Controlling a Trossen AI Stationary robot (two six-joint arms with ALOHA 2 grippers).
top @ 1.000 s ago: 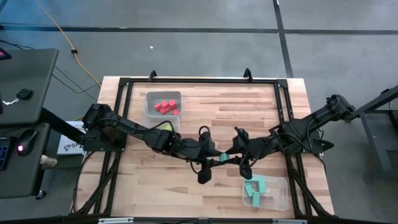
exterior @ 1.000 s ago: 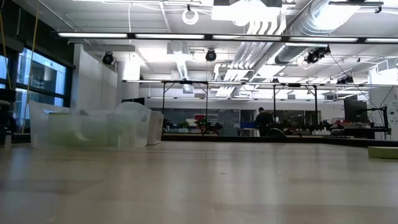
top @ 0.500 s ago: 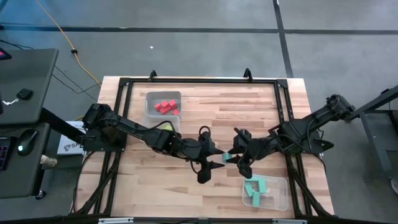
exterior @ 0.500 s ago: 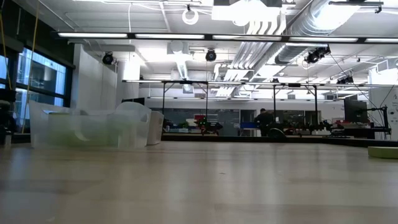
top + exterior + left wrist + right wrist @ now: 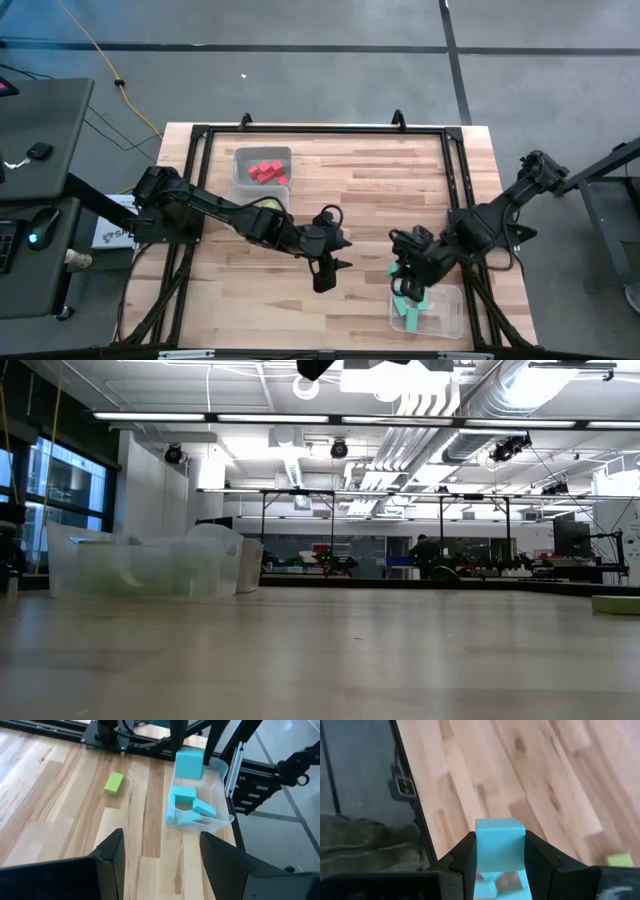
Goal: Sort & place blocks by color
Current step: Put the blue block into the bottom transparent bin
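Right wrist view: the right gripper [image 5: 495,857] clamps a teal block [image 5: 499,845] in its fingers above the near-right tub [image 5: 447,310]; released off-centre, it could clip the rim and tumble onto the tabletop. The left gripper [image 5: 331,270] waits mid-table, fingers apart, empty.

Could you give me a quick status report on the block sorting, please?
Left pincer open, empty, mid-table. Right pincer shut on teal block, above the teal tub. Nothing in the way.
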